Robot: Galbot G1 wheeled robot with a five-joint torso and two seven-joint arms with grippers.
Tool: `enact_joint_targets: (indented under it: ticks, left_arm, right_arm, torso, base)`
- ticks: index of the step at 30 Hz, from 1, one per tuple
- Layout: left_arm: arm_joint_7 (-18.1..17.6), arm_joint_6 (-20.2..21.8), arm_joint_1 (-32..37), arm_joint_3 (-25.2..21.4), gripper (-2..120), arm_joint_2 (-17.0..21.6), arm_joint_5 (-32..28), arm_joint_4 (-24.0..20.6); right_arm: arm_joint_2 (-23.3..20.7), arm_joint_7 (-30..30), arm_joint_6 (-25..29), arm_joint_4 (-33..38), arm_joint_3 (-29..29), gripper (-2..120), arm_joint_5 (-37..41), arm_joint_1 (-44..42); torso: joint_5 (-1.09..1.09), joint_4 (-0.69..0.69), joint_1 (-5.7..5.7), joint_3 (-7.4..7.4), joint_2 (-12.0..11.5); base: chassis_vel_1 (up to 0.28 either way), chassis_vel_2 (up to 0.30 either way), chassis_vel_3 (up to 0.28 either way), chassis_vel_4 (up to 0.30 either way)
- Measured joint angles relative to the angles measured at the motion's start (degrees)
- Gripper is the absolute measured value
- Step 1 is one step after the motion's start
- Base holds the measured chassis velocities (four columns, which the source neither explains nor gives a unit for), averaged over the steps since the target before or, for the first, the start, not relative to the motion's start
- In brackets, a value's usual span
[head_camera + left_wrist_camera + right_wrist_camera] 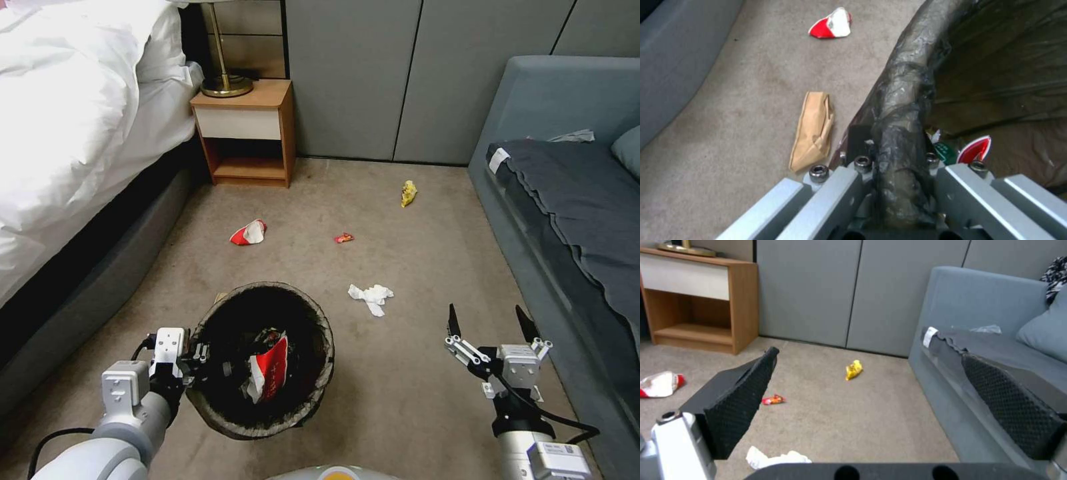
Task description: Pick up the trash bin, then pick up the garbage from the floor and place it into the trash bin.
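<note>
Trash bin (261, 413) — in left pincer (200, 357)

The bin (263, 360) wears a thin, crinkled, glossy plastic liner (907, 100) pulled over its rim. The left gripper (900, 186) is matt grey metal with shiny bolts; the fingers (735, 400) of the right gripper (492, 327) carry black dimpled rubber-like pads. The carpet (413, 267) is short, rough cloth. At 12 o'clock from the bin lie a glossy wrapper (249, 233) and (nearer) a creased brown paper bag (812, 131). The nightstand (247, 133) is smooth wood.
</note>
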Motion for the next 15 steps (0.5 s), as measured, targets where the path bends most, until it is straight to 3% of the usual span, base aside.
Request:
enact_joint_targets:
  ticks: [15]
  left_arm:
    - [-0.02,0.0,-0.05,0.01,1,0.14,0.01,0.0]
  right_arm:
    - [-0.38,-0.32,-0.95,-0.16,-0.91,100,-0.61,0.69]
  torso:
    - [0.0,0.0,0.0,0.0,0.0]
  base:
    - [-0.086,0.08,0.08,-0.082]
